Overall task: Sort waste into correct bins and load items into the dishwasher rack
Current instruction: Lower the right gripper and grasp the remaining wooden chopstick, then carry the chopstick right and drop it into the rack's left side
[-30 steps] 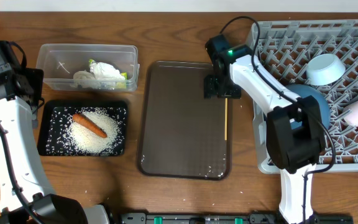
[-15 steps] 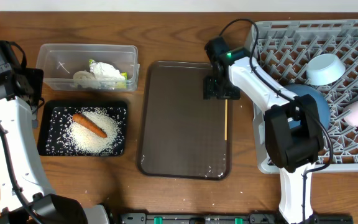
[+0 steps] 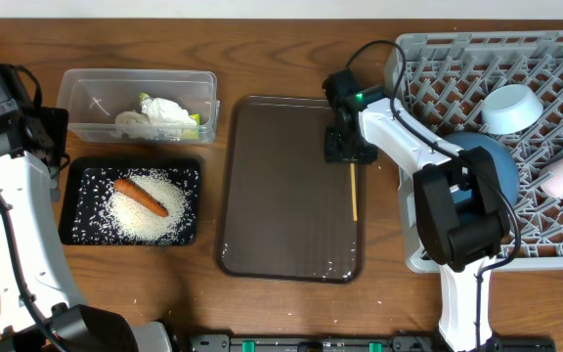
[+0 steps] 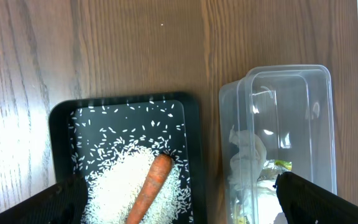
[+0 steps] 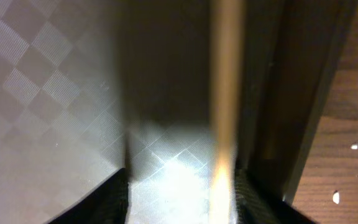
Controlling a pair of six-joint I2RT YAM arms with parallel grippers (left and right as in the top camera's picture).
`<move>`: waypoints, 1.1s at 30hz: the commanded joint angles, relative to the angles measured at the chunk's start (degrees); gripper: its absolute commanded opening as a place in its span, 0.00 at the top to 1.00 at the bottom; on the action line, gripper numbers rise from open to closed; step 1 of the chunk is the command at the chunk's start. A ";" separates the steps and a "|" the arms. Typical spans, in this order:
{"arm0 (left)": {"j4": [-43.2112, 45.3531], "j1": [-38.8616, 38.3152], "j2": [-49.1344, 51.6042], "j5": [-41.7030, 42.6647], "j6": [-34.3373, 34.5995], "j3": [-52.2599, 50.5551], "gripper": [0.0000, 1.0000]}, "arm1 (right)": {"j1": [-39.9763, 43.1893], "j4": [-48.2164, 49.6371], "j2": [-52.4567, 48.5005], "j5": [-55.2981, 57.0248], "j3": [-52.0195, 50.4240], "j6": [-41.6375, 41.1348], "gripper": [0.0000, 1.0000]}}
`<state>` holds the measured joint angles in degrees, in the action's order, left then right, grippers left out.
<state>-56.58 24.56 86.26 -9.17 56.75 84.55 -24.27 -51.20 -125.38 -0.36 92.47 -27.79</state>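
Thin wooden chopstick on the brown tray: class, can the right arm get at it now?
Probably yes: the right gripper straddles the middle of the thin wooden chopstick; nothing covers it.

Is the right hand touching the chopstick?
Cannot tell. In the right wrist view the chopstick lies between the right hand's fingers, nearer one, but blur hides any contact. Overhead, the hand covers its end.

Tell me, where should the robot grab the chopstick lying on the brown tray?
Pinch the chopstick near its middle, coming straight down from above and squeezing across its narrow width. It is thin and lies flat on the tray, so there is probably no way to get under it from the side. The tray's rim on the rack side is close, leaving little room there.
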 commanded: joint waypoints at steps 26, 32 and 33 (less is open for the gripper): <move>-0.17 0.24 0.35 -0.28 -0.31 0.00 0.01 | 17.70 -6.62 18.71 -4.20 13.66 18.93 0.99; -0.17 0.24 0.35 -0.28 -0.31 0.00 0.01 | 21.92 -5.40 17.84 -4.20 13.29 20.81 0.99; -0.17 0.24 0.35 -0.28 -0.31 0.00 0.01 | 22.12 -5.14 17.38 -4.17 13.22 20.83 0.99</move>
<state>-56.60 24.56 86.26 -9.15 56.75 84.55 -2.76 -56.69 -106.00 -4.27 106.13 -9.69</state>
